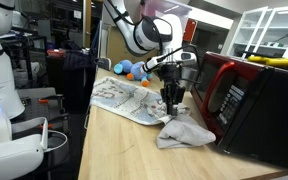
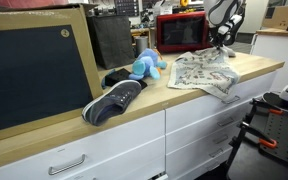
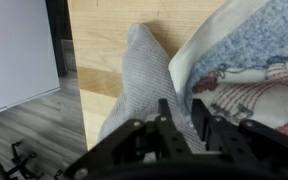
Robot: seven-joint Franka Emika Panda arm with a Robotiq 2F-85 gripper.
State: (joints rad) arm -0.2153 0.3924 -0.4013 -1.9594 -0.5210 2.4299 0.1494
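You are hanging the gripper (image 1: pixel 172 104) at a tilt over the wooden counter (image 1: pixel 114 152), its tips just above the seam where two fabrics meet. In the wrist view the grey cloth (image 3: pixel 142 75) is running from the fingers (image 3: pixel 165 112) up toward 12 o'clock, and the patterned blanket (image 3: pixel 252 70) is filling the 2 o'clock side. The two fingers are showing a narrow gap with grey fabric behind it. Whether they are pinching that fabric or only hovering over it, I cannot tell.

The tilted pose is probably letting the fingers straddle a raised fold, since the grey cloth is lying crumpled rather than flat, touching the blanket's edge.

One container here is the red microwave (image 1: pixel 246 100), standing at 3 o'clock of the gripper. Its door is looking closed and its dark window is showing nothing inside.

Well apart, in an exterior view, a blue plush toy (image 2: pixel 147 65) and a dark sneaker (image 2: pixel 114 100) are lying further along the counter.
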